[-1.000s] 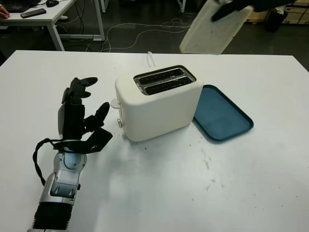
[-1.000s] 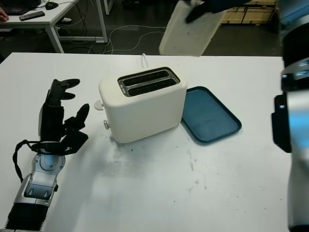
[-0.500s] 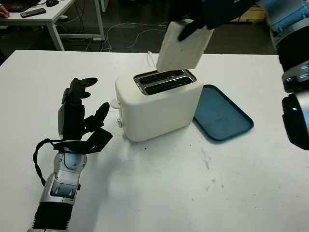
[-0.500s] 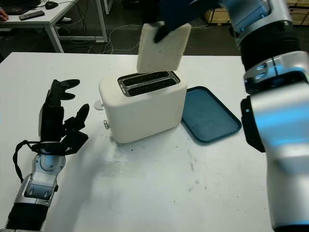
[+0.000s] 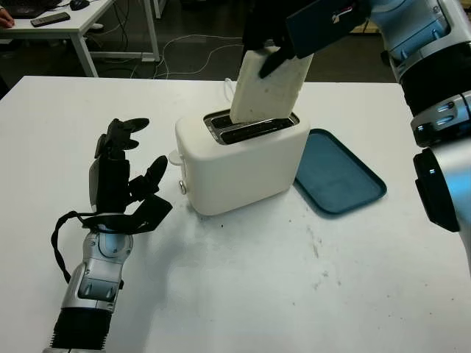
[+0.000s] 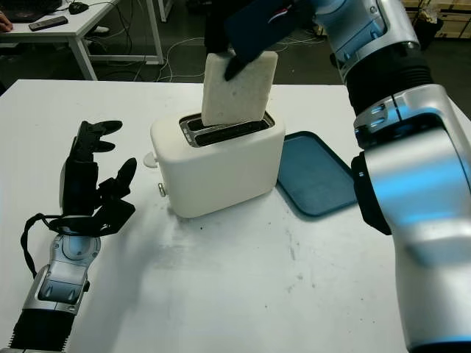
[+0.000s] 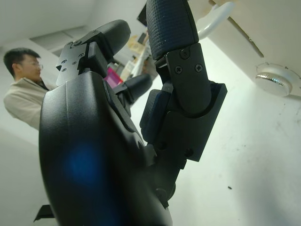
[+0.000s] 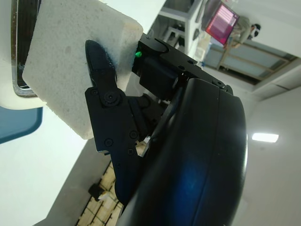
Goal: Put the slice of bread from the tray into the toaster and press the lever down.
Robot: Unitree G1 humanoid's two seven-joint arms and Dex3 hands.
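Observation:
A pale slice of bread [image 5: 266,88] stands almost upright over the white toaster [image 5: 243,158], its lower edge at the two top slots; which slot it meets I cannot tell. My right hand [image 5: 276,48] reaches in from the upper right and is shut on the slice's top edge. In the right wrist view a black finger [image 8: 106,94] presses the bread [image 8: 70,52] above the slot [image 8: 21,47]. The blue tray [image 5: 338,176] lies bare to the right of the toaster. My left hand [image 5: 125,176] is open above the table left of the toaster, near its side knob [image 5: 174,157].
A white cable [image 5: 229,90] runs off behind the toaster. Beyond the table's far edge stand a desk [image 5: 70,26] with a phone, and cables on the floor. A seated person [image 7: 21,89] shows in the left wrist view.
My right hand carried the bread from high at the upper right, leftward and down, turning it upright onto the toaster's slots. The left hand has not moved.

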